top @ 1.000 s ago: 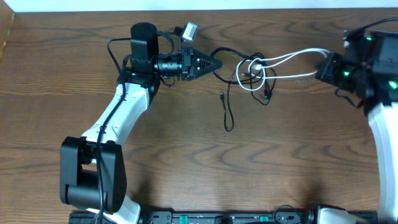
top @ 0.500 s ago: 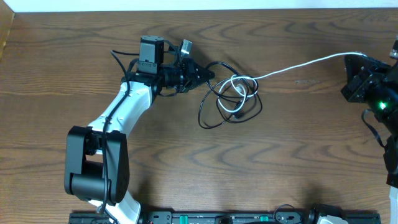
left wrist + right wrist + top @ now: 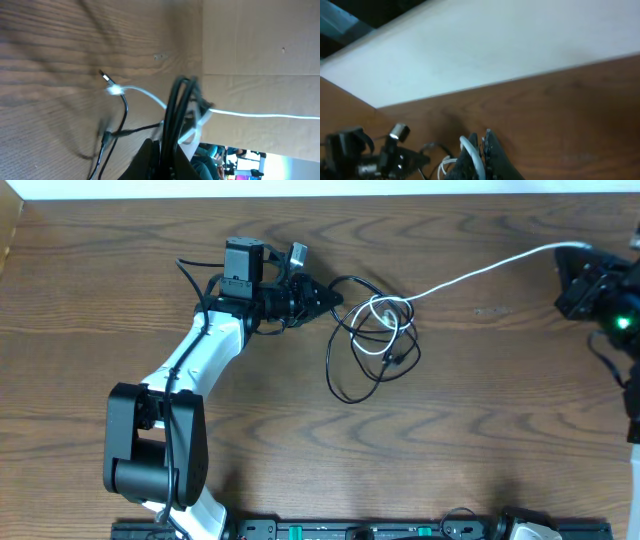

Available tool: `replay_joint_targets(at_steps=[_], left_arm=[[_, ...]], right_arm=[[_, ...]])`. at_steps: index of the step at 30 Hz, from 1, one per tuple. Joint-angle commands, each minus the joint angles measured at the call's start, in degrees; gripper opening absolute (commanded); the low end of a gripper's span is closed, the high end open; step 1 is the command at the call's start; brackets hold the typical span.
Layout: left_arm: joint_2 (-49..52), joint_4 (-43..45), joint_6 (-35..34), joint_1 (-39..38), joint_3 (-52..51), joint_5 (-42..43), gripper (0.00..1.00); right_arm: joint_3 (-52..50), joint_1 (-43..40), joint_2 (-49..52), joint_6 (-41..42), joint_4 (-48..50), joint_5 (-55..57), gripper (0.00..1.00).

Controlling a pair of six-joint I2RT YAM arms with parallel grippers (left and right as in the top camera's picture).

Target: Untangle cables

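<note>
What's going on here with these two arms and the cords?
Each arm holds one cable of a tangle. The left gripper is shut on the black cable; the right gripper, far to the right, is shut on the white cable, which stretches across the table from the knot. The loops are not yet apart.

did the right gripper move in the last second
Yes. The right gripper has moved right along the table's far edge, away from the table's middle, drawing the white cable out straight.
</note>
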Motion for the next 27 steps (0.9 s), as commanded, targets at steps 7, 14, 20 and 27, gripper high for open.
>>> replay_joint_targets(at_steps=[7, 14, 20, 27], left_arm=[[0.1, -0.1, 1.2, 0.3, 0.1, -0.6, 0.08], [0.1, 6.8, -4.7, 0.2, 0.1, 7.5, 0.07], [-0.4, 18.6, -22.6, 0.1, 0.1, 11.1, 0.07], [-0.4, 40.8, -37.6, -0.8, 0.1, 14.4, 0.07]], right_arm=[[5.1, -1.0, 0.3, -0.1, -6.2, -3.2, 0.01], [5.0, -0.2, 4.6, -4.3, -13.1, -4.2, 0.53], [5.0, 3.3, 10.0, -7.0, -12.8, -5.2, 0.62], [5.0, 8.4, 18.2, -10.5, -11.0, -8.0, 0.63]])
